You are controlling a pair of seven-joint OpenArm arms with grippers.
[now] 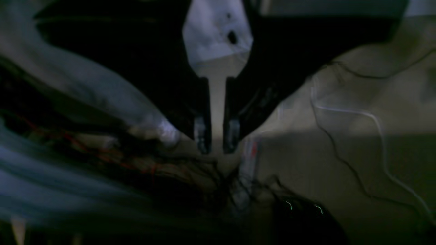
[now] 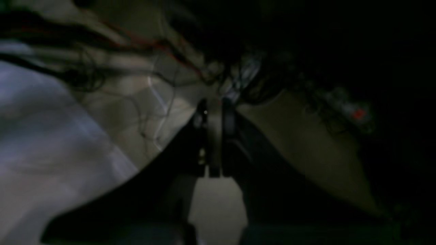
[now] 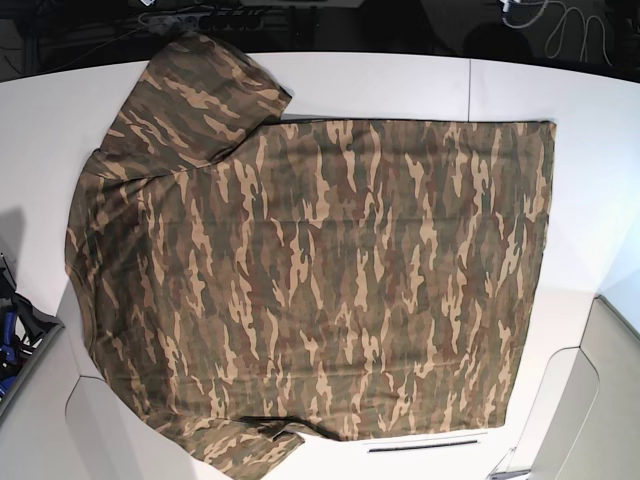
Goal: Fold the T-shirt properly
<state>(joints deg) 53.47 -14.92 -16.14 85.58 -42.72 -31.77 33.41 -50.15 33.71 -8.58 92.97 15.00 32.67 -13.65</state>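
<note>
The camouflage T-shirt (image 3: pixel 320 270) lies spread flat on the white table (image 3: pixel 400 85) in the base view. Its hem is to the right and its shoulders to the left. One sleeve (image 3: pixel 200 90) is at the top left and the other (image 3: pixel 250 445) at the bottom edge. The neck label is hidden. Neither arm shows in the base view. My left gripper (image 1: pixel 217 144) and my right gripper (image 2: pixel 214 109) show only in their dark, blurred wrist views. Each has its jaws nearly together with nothing between them, and both are away from the shirt.
Both wrist views look at a dim floor with loose cables (image 1: pixel 374 129) (image 2: pixel 153 98). A blue and black object (image 3: pixel 15 330) sits at the table's left edge. Cables (image 3: pixel 560 25) lie beyond the far right corner. A grey panel (image 3: pixel 610 390) borders the lower right.
</note>
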